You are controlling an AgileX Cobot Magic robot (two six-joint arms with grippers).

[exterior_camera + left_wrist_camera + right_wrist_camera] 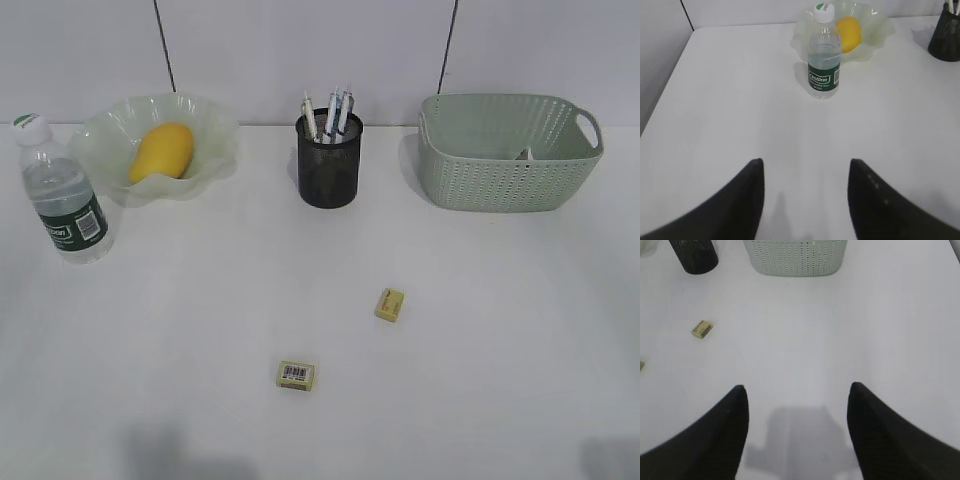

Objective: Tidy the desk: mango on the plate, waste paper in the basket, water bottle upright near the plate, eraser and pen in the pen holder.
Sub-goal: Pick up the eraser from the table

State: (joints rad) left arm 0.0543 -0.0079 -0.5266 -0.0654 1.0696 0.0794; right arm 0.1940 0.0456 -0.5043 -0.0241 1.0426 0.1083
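1. A white bench (pixel 180 330) seen from the front at a downward slant, with a pale wall behind it.
2. At the back left, a pale green ruffled plate (pixel 215 130) holds a yellow-orange mango (pixel 162 151).
3. Just left of the plate, a clear water bottle (pixel 62 193) with a dark green label and white cap stands upright on the bench.
4. At the back centre, a black mesh pen holder (pixel 329 165) stands upright with several pens (pixel 335 112) sticking up out of it.
5. At the back right, a sage-green basket (pixel 505 160) sits on the bench; something small shows inside by its far wall, too unclear to name.
6. Two small yellowish erasers lie on open bench in front of the pen holder: one (pixel 390 304) nearer the middle, the other (pixel 297 375) closer to the front, showing a barcode label.
7. The left tool (pixel 805 200) hangs above bare bench, spread apart and holding nothing, with the bottle and plate ahead of it.
8. The right tool (pixel 797 425) hangs above bare bench, spread apart and holding nothing, with the basket ahead.
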